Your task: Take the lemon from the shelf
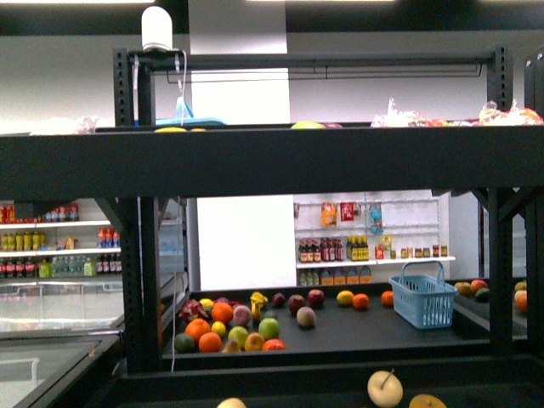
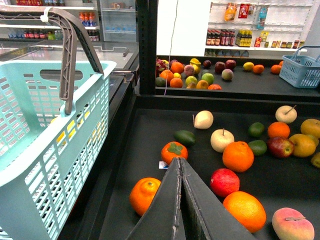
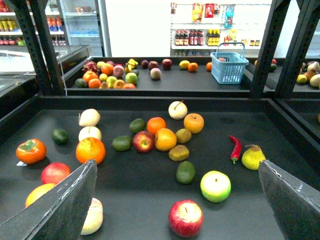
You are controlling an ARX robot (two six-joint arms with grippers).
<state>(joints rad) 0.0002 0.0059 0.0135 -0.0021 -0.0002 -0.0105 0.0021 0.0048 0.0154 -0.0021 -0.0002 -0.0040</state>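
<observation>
The lemon (image 3: 165,139), a yellow oval fruit, lies in a cluster on the shelf's dark tray (image 3: 280,135), between a red apple (image 3: 143,141) and a brownish fruit (image 3: 183,135). In the left wrist view the lemon (image 2: 302,145) is far off to one side of my left gripper (image 2: 179,161), which is shut and empty above a persimmon (image 2: 174,151). My right gripper (image 3: 177,165) is open and holds nothing. Its fingers (image 3: 75,200) spread wide on the near side of the lemon. The front view does not show the lemon, which lies below its bottom edge.
A teal basket (image 2: 50,125) hangs close beside the left gripper. Oranges (image 3: 90,149), a green apple (image 3: 215,186), a red apple (image 3: 185,218), an avocado (image 3: 185,172), a chilli (image 3: 235,148) and a pear (image 3: 253,157) lie scattered round. A blue basket (image 3: 229,66) stands on the far tray.
</observation>
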